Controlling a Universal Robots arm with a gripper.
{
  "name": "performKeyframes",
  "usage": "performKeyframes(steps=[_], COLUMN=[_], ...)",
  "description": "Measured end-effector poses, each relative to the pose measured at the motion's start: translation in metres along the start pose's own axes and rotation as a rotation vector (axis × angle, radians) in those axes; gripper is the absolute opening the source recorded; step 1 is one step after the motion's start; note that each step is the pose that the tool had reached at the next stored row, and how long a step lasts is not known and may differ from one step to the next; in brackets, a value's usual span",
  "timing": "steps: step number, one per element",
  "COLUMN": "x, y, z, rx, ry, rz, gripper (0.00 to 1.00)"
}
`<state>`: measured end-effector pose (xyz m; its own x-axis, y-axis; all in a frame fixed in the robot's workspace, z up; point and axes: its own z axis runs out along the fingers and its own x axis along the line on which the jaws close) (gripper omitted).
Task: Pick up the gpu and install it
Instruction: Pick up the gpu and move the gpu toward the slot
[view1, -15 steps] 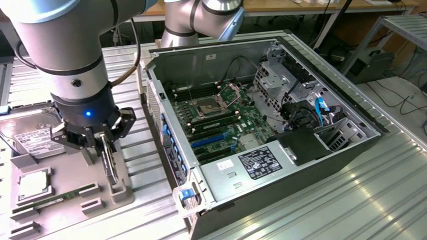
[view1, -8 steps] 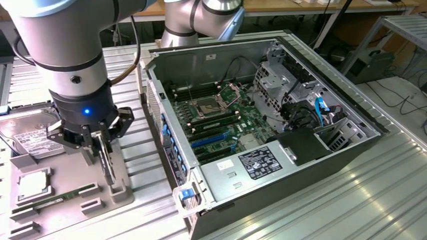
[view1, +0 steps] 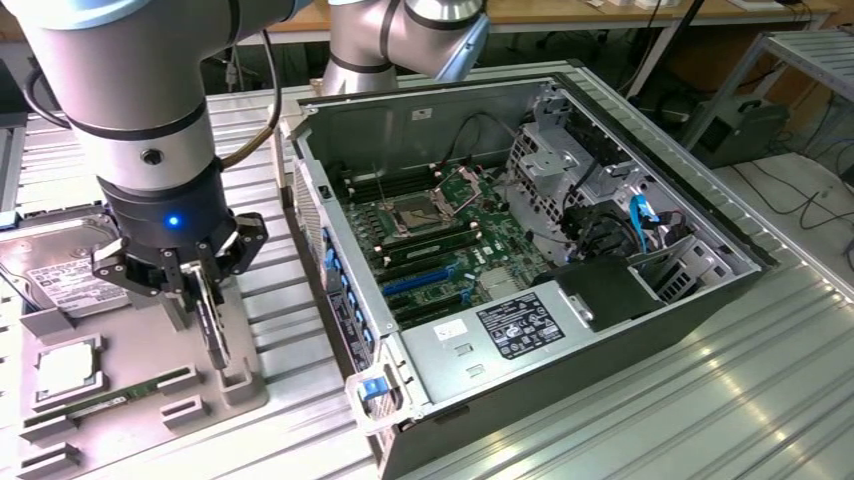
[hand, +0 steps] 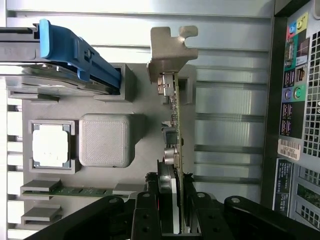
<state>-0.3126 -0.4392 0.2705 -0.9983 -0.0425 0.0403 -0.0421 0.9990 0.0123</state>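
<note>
Gripper (view1: 198, 288) (hand: 179, 202) on the single arm, closed on the gpu (view1: 214, 325) (hand: 176, 125): its two dark fingers (hand: 170, 200) press the card's opposite faces near one end, so the card stands on edge between them. The card's long axis runs away from the fingers, and in the wrist view it ends in the silvery end bracket (hand: 171, 50), a stamped sheet-metal tab with a notched, bent tip. The gpu is a thin, rigid, dark board with small components standing proud of one face. It sits at the slotted posts of the grey holder tray (view1: 147, 345) (hand: 145, 100); whether its lower edge is clear of those slots cannot be told. The open computer case (view1: 400, 125) lies just beside the tray, toward the exterior view's right of the gripper, with the green motherboard (view1: 441, 235) face up and the blue expansion slots (view1: 424, 282) near its closer wall. These slots run at an angle to the card's present long axis, as far as the exterior view shows. On the tray, apart from the gripper, rest a silver boxy hard drive (view1: 60, 275), a square metal-capped processor (view1: 67, 370) (hand: 50, 145) and a narrow green memory stick (view1: 120, 398) (hand: 75, 191). Tray and case stand on a ribbed metal table (view1: 641, 420).
</note>
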Motion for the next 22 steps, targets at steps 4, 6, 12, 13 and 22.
performKeyframes(steps=[4,6,12,13,22], x=[0.0,0.0,0.0,0.0,0.0], y=[0.0,0.0,0.0,0.0,0.0], z=[0.0,0.0,0.0,0.0,-0.0004], rx=[0.0,-0.0001,0.0016,0.0019,0.0015], ry=[0.0001,0.0,-0.0382,-0.0449,-0.0562], rz=[0.0,0.0,0.0,0.0,0.053], gripper=[0.29,0.29,0.29,0.29,0.29])
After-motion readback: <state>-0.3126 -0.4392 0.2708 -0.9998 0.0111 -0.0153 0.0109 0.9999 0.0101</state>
